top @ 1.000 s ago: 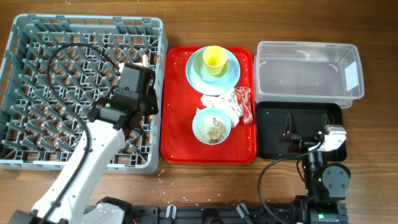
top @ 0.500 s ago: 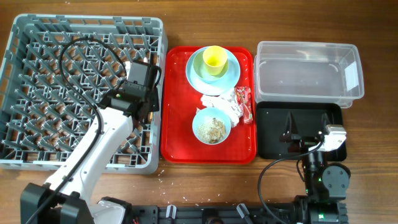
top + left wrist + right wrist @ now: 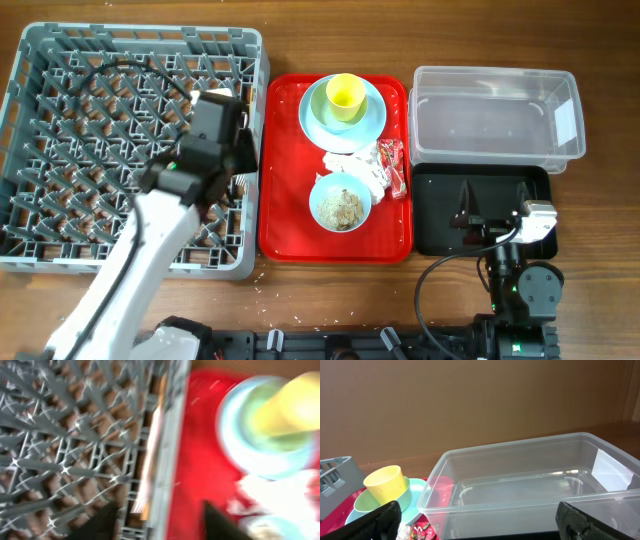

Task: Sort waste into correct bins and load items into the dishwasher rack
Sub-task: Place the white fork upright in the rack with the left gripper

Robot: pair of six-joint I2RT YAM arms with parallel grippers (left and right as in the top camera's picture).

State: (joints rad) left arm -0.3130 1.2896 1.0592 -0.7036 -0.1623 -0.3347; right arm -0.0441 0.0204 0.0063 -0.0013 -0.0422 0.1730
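My left gripper [image 3: 238, 150] hangs over the right edge of the grey dishwasher rack [image 3: 100, 130], open with nothing between its fingers. In the blurred left wrist view a thin pale stick [image 3: 151, 455], which looks like the chopstick, lies just inside the rack wall [image 3: 172, 450], beyond the gripper [image 3: 160, 522]. On the red tray [image 3: 290, 200] a blue plate [image 3: 312, 120] carries a yellow cup [image 3: 345, 95]. Nearer lie a white napkin [image 3: 350, 165], a red wrapper [image 3: 390, 165] and a bowl of beige scraps [image 3: 340, 208]. My right gripper [image 3: 470, 218] rests open over the black tray [image 3: 435, 190].
The clear tub [image 3: 495, 115] stands behind the black tray and fills the right wrist view [image 3: 530, 485]. That view also shows the yellow cup [image 3: 384, 482] in a green bowl [image 3: 377, 504] at the left. Bare wooden table runs along the near edge.
My left gripper has gone from shut to open at the rack's right edge, and its arm has shifted slightly. The right arm has not moved.
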